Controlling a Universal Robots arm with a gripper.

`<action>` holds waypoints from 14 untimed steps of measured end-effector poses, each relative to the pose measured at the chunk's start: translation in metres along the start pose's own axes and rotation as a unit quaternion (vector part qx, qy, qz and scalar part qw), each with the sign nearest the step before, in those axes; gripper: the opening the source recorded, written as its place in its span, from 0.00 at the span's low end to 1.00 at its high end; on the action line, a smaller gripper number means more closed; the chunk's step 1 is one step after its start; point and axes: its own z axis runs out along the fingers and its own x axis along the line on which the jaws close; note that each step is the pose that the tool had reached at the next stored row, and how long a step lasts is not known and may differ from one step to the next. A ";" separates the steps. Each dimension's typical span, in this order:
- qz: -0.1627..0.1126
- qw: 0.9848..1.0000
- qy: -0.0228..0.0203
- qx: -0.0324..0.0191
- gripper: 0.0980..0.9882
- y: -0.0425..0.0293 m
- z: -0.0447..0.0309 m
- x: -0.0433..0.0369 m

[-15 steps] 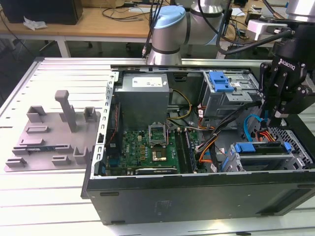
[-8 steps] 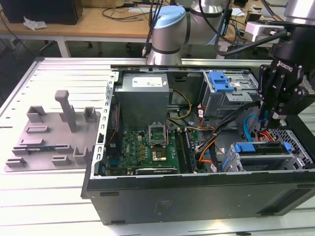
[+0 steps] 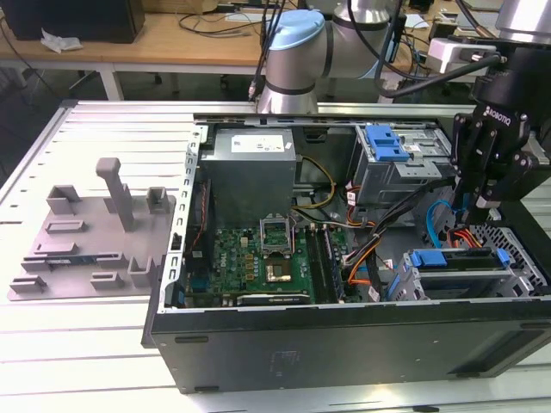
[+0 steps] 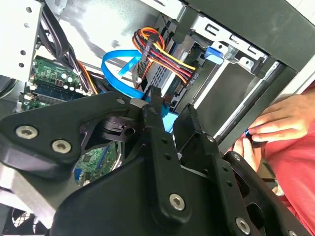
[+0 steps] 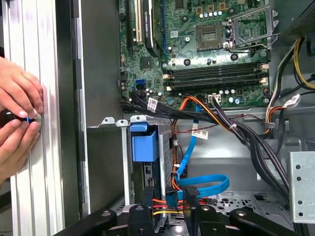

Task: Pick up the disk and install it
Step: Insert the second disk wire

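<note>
Gripper hangs over the computer case, at the exterior view's right, above the drive cage; its fingers are partly spread. Disk, blue-framed, sits in that cage, cables plugged into its end. Hands rest beside the case.

Even, bright overhead light. Glare whitens the table slats in the exterior view; the computer case interior is shadowed. Near gripper parts sharp in both wrist views
</note>
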 end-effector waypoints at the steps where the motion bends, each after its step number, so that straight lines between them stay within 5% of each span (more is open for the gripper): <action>1: 0.000 1.000 0.000 0.000 0.30 0.0000 0.0002 0.0001; 2: 0.000 1.000 0.000 0.000 0.30 0.0000 0.0002 0.0002; 4: 0.000 1.000 0.000 0.000 0.15 0.0000 0.0005 0.0005; 14: 0.001 1.000 0.000 0.000 0.13 -0.0001 0.0027 0.0005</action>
